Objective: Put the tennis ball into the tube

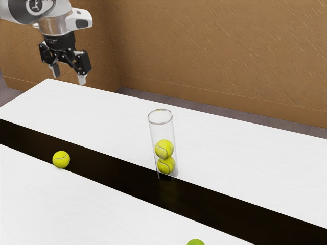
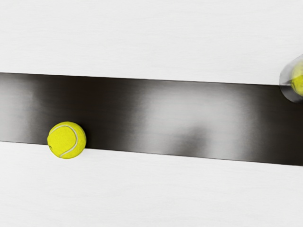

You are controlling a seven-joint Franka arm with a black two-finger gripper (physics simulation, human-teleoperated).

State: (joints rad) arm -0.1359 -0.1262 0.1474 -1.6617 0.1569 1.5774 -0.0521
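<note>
White boards make up the tabletop [image 1: 92,204], which is crossed by a glossy dark band [image 1: 117,174], and on it the clear tube [image 1: 160,130] is stood upright with its round mouth facing up. Nearest of all, in front of the tube, the top of a round green thing [image 1: 195,242] is cut off by the exterior view's lower edge. Farther in, a loose yellow tennis ball [image 1: 61,160] is placed well apart from the tube, toward the exterior view's left, at the edge of the band on the camera's side; in the wrist view its pale curved seam is shown. By the opposite edge of the band, the foot of the tube is set down, and inside its lower part two tennis balls are stacked, the upper ball [image 1: 164,149] resting on the lower ball [image 1: 166,166]. Beyond the tube and toward the exterior view's left, the black gripper [image 1: 68,78] is held above the table's far end, its fingers parted and pointed downward, with nothing gripped. Behind the tube and past the table, a strip of grey floor [image 1: 140,94] is met by a brown, rough-textured wall [image 1: 214,48].
</note>
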